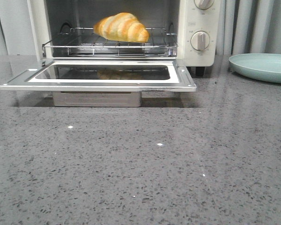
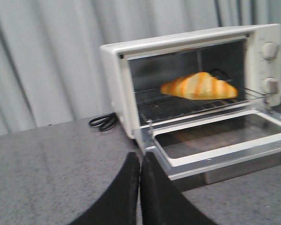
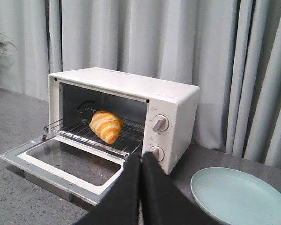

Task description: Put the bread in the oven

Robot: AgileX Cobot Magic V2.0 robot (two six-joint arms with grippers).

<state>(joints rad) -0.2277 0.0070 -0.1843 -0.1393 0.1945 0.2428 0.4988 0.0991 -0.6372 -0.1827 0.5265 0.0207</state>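
Observation:
The bread (image 1: 122, 27), golden-orange with cream stripes, lies on the wire rack (image 1: 107, 44) inside the cream-white oven (image 1: 199, 28). The oven's glass door (image 1: 98, 75) hangs open and flat. The bread also shows in the left wrist view (image 2: 199, 86) and the right wrist view (image 3: 106, 126). My left gripper (image 2: 140, 157) is shut and empty, off the door's left corner. My right gripper (image 3: 141, 157) is shut and empty, in front of the oven's knob side. Neither gripper shows in the front view.
A pale teal plate (image 1: 262, 66) sits on the grey speckled counter (image 1: 140, 159) to the right of the oven; it also shows in the right wrist view (image 3: 239, 194). A black power cord (image 2: 103, 122) lies coiled at the oven's left. Grey curtains hang behind.

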